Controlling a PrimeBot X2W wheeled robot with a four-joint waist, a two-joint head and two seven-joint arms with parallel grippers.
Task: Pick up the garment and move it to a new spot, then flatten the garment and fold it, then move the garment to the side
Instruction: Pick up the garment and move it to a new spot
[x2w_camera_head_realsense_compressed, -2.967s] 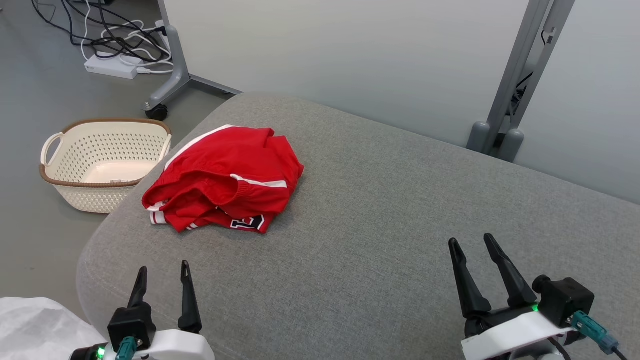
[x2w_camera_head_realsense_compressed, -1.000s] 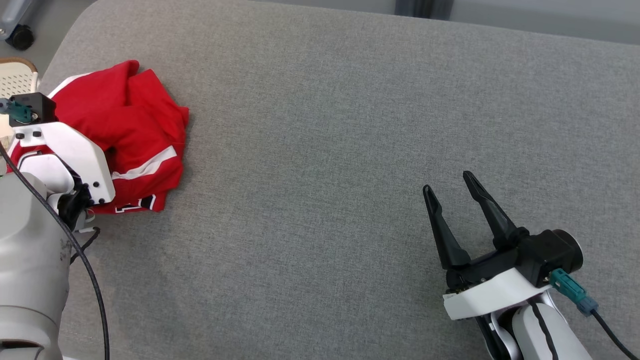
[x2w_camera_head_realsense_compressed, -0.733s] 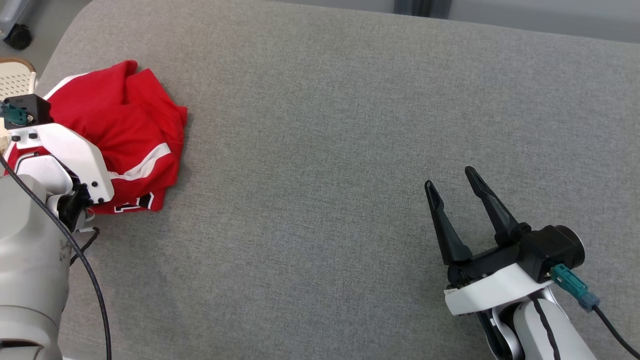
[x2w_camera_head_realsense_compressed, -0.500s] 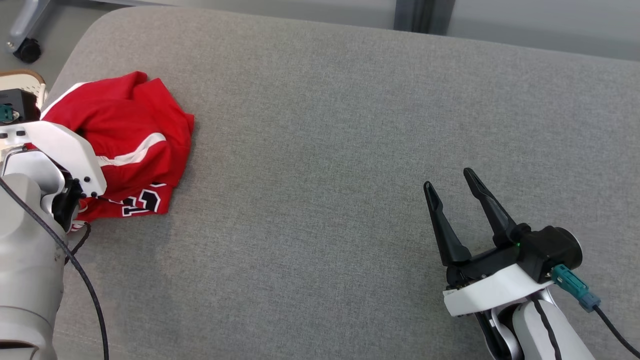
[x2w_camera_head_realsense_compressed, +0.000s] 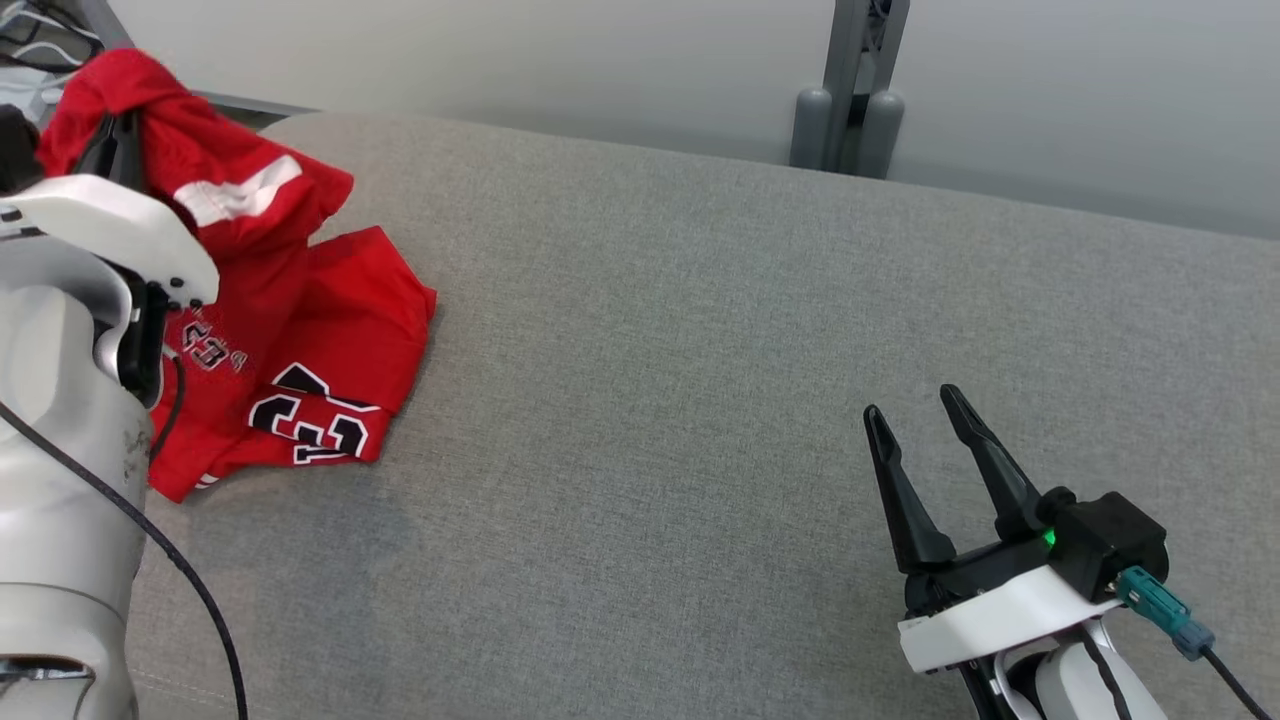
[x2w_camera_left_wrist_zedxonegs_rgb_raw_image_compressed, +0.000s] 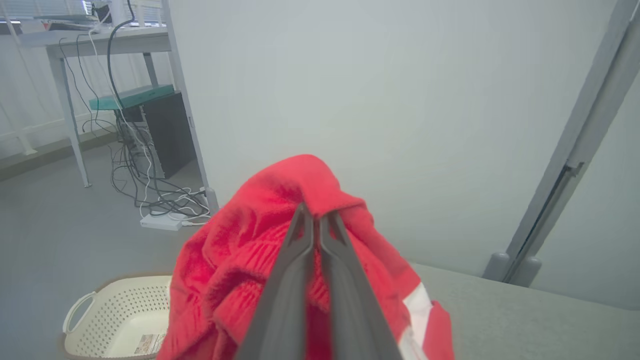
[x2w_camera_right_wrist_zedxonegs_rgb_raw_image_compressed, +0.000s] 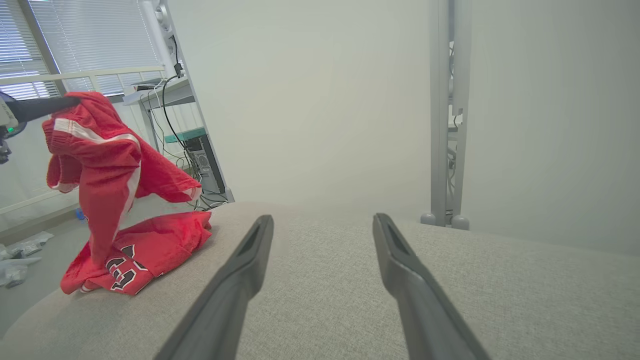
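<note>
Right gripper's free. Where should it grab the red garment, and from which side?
Probably the garment's lower edge by the number print, coming in low from the right. The left gripper pinches the top, lifted; that edge lies flat on the cushion, nearest the open right gripper.

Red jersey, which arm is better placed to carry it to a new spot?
Left. The left tool is shut on the red, white-striped jersey, holding its top raised while its lower part lies on the grey fabric cushion. The right tool is open, well apart.
</note>
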